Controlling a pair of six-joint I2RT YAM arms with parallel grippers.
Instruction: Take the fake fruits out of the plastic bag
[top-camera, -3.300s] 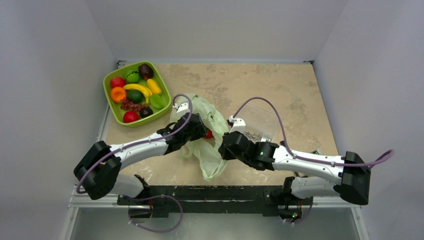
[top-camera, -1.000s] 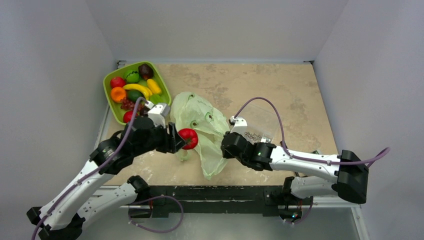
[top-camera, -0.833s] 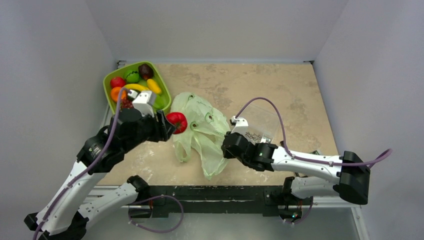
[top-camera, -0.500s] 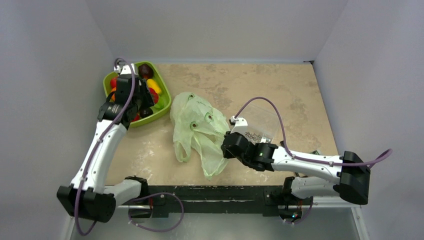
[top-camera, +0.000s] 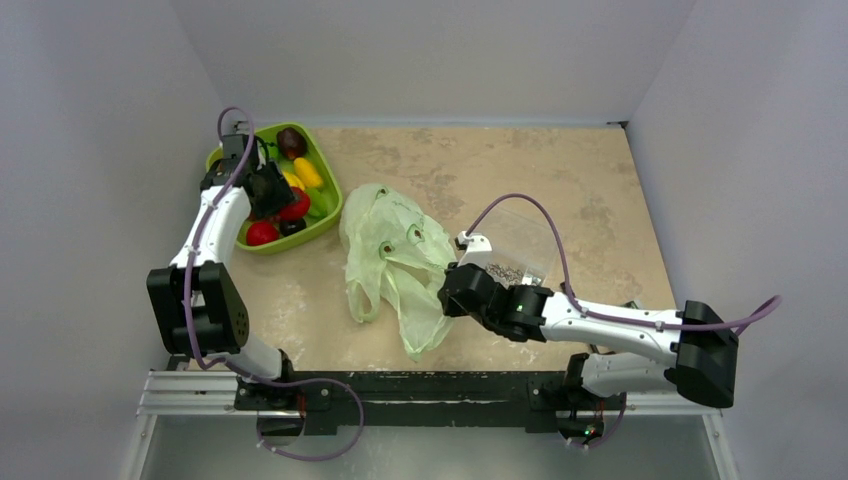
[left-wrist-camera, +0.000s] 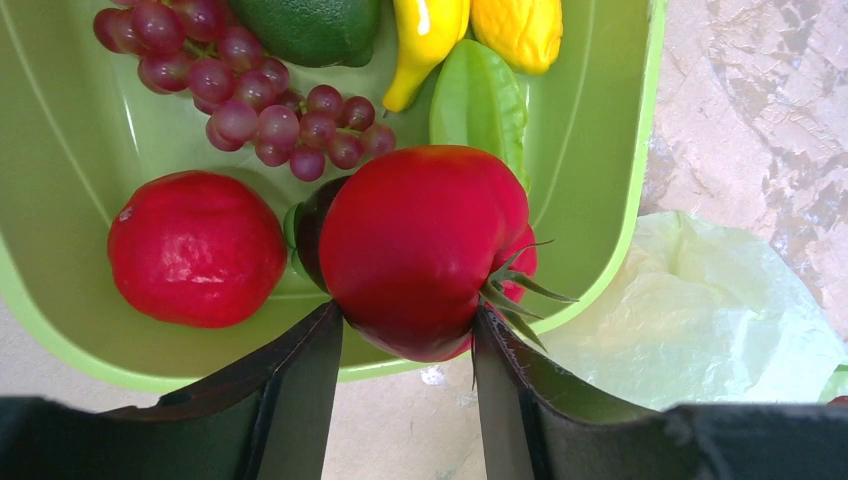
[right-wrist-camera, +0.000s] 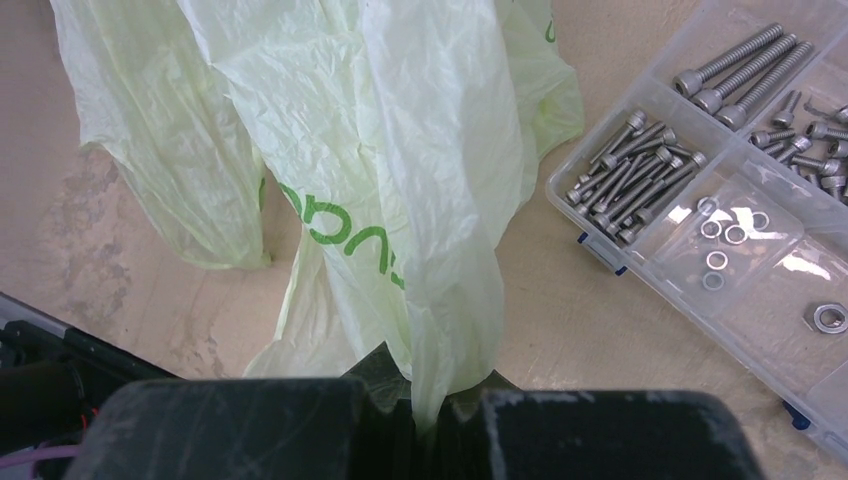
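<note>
My left gripper (left-wrist-camera: 405, 335) is shut on a glossy red fake fruit (left-wrist-camera: 420, 245) with a green calyx, holding it over the near rim of the green bowl (left-wrist-camera: 610, 180). In the top view the left gripper (top-camera: 272, 195) hangs over the bowl (top-camera: 330, 195) with the red fruit (top-camera: 294, 206) in it. My right gripper (right-wrist-camera: 425, 400) is shut on a fold of the pale green plastic bag (right-wrist-camera: 400, 130). The bag (top-camera: 395, 255) lies crumpled mid-table beside the right gripper (top-camera: 452, 290). The light green and yellow bag fruits are hidden.
The bowl holds purple grapes (left-wrist-camera: 250, 100), another red fruit (left-wrist-camera: 195, 248), a banana (left-wrist-camera: 425, 40), a star fruit (left-wrist-camera: 478, 105) and a dark green fruit (left-wrist-camera: 305, 25). A clear box of screws (right-wrist-camera: 720, 190) sits right of the bag, also in the top view (top-camera: 515, 250).
My left arm pulled the red fruit out of the bag, swung it left and back, and now holds it over the green bowl. The right gripper kept its hold on the bag.
</note>
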